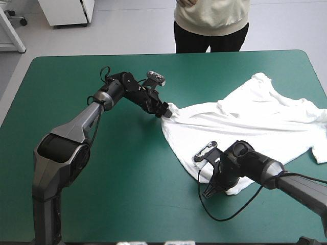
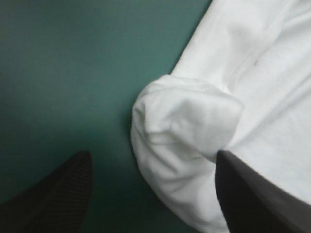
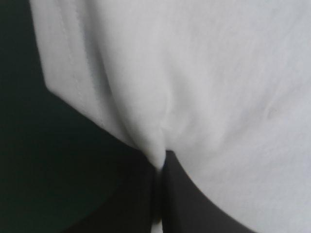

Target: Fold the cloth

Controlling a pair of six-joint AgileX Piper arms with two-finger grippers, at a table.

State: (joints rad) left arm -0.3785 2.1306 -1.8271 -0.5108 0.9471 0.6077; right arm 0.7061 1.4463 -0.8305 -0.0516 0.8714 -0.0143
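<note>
The T-shirt [image 1: 245, 120] lies loosely spread over the right half of the table [image 1: 102, 204], nothing folded yet. Mid-table, the left gripper [image 1: 164, 113] gapes around a rolled corner. Nearer the table's front edge, the right gripper [image 1: 210, 191] pinches what seems the hem.

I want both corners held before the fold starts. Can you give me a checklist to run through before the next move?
1. Right gripper shut on T-shirt: ok.
2. Left gripper shut on it: not ok; fingers open, a rolled corner between them.
3. T-shirt lying flat: not ok; creased, far part bunched.
4. T-shirt wholly on table: cannot tell; a sleeve reaches the right edge.
</note>
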